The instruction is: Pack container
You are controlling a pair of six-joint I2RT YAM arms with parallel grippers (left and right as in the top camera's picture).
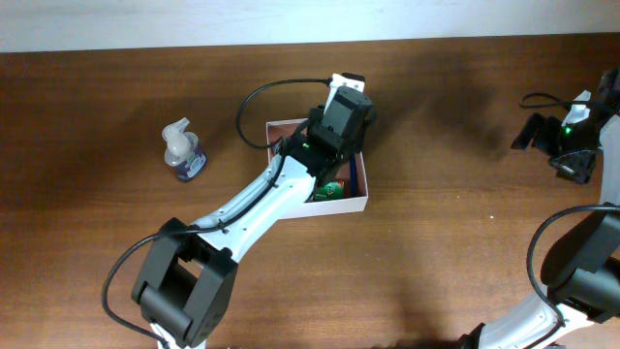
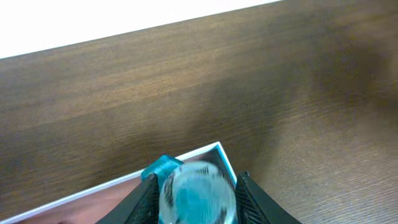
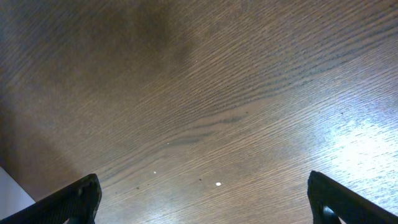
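One teal-capped bottle [image 2: 198, 190] gripped by left pincer [image 2: 196, 202] above far corner of container [image 1: 339, 206], likely for lowering inside; right pincer [image 3: 205, 205] spread wide, empty, well right of container.

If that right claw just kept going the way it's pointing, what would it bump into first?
Most likely the brown wooden table. The right claw has its fingers spread wide, and its own camera shows only wood ahead. How far off the wood lies is unclear.

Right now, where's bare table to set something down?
Widest: bare wood between the container and the right arm. Also left of the spray bottle. Crowded: the container itself, under the left hand holding a teal bottle.
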